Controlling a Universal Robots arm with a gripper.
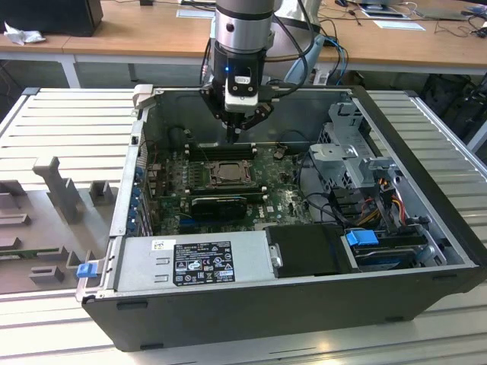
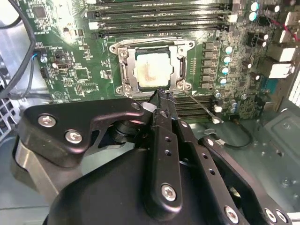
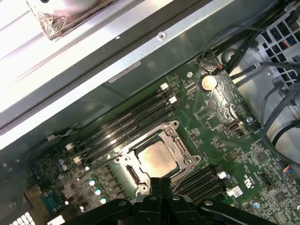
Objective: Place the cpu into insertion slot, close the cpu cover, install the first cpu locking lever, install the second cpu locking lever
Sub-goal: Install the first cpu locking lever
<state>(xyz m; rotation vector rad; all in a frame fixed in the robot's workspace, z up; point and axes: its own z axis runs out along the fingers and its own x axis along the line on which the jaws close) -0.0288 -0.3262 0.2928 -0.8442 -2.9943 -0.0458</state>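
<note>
The cpu [image 2: 151, 70] lies flat in the insertion slot [image 2: 187, 45], its pale metal top facing up; it also shows in the first wrist view as the cpu [image 3: 157, 160]. The silver cpu cover [image 2: 179, 69] lies down around the chip. A thin wire locking lever [image 2: 201, 106] sticks out from one socket corner over the memory slots. My gripper [image 2: 161, 96] is shut with nothing in it, its tips just off the socket's edge near that lever. In the exterior view the gripper [image 1: 232, 135] hangs over the socket's [image 1: 226, 173] far side.
The open computer case [image 1: 426, 152] walls in the green board. Long black memory slots [image 2: 159, 21] run on both sides of the socket. A power supply [image 1: 190, 262] sits at the front; a drive cage [image 1: 350, 152] and cables [image 1: 373, 201] are on the exterior view's right.
</note>
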